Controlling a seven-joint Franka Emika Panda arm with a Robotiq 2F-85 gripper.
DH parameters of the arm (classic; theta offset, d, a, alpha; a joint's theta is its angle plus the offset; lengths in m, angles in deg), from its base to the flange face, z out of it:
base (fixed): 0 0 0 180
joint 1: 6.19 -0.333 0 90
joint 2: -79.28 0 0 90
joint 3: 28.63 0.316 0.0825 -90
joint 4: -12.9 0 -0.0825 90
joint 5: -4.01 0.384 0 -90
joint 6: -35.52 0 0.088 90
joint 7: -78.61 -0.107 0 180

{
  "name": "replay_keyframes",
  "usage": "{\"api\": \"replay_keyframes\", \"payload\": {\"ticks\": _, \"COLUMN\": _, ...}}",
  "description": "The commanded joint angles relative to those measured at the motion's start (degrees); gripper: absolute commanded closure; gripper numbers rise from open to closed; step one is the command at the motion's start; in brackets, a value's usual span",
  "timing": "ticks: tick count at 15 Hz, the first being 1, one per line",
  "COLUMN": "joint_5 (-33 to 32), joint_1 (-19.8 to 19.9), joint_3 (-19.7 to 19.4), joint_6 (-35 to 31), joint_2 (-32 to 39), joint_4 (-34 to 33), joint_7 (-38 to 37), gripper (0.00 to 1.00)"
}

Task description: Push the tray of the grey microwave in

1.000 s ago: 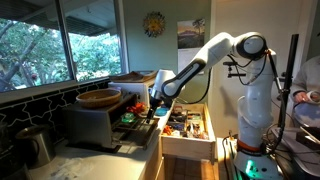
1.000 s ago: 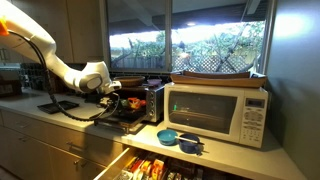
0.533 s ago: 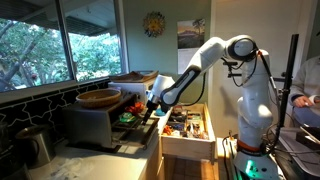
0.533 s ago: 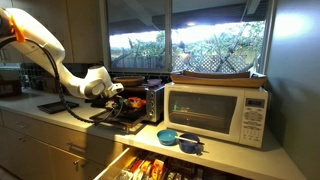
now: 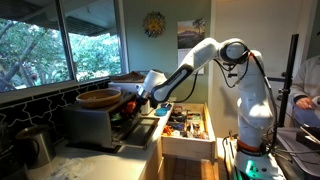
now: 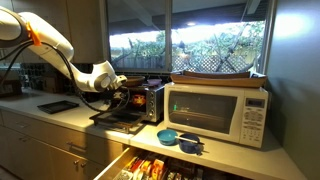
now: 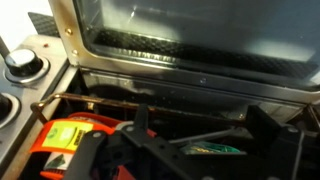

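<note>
The grey microwave (image 5: 92, 124) is a boxy silver oven with its front door (image 5: 140, 133) dropped open; it also shows in an exterior view (image 6: 152, 100). The dark tray (image 7: 150, 108) sits mostly inside the dark cavity. It bears an orange-red item (image 7: 65, 136) and a green item (image 7: 212, 149). My gripper (image 5: 147, 96) is at the cavity's mouth, above the open door, in both exterior views (image 6: 112, 86). In the wrist view its fingers (image 7: 200, 140) are spread apart and hold nothing, right at the tray's front edge.
A wooden bowl (image 5: 99, 98) sits on top of the oven. A white microwave (image 6: 218, 110) stands beside it, with blue bowls (image 6: 178, 139) in front. A pale wooden drawer (image 5: 188, 125) of colourful clutter is pulled out below the counter. A metal pot (image 5: 37, 146) stands nearby.
My gripper has moved toward the oven's cavity, over the open door. The tray with its items has slid further inside.
</note>
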Motion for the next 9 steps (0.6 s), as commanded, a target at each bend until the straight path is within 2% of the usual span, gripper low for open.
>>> {"api": "replay_keyframes", "payload": {"ticks": 1, "joint_5": 0.35, "joint_1": 0.33, "joint_3": 1.11, "joint_6": 2.13, "joint_2": 4.91, "joint_4": -6.61, "joint_7": 1.46, "gripper": 0.00}}
{"api": "replay_keyframes", "payload": {"ticks": 4, "joint_5": -1.75, "joint_1": -0.08, "joint_3": 0.21, "joint_6": 3.78, "joint_2": 4.05, "joint_4": -6.94, "joint_7": -0.85, "gripper": 0.00}}
{"api": "replay_keyframes", "payload": {"ticks": 6, "joint_5": -2.30, "joint_1": -0.29, "joint_3": -0.41, "joint_6": 4.88, "joint_2": -0.68, "joint_4": -3.46, "joint_7": -2.86, "gripper": 0.00}}
{"api": "replay_keyframes", "payload": {"ticks": 9, "joint_5": 0.11, "joint_1": 0.36, "joint_3": 0.56, "joint_6": 10.57, "joint_2": -6.45, "joint_4": 0.35, "joint_7": -1.43, "gripper": 0.00}}
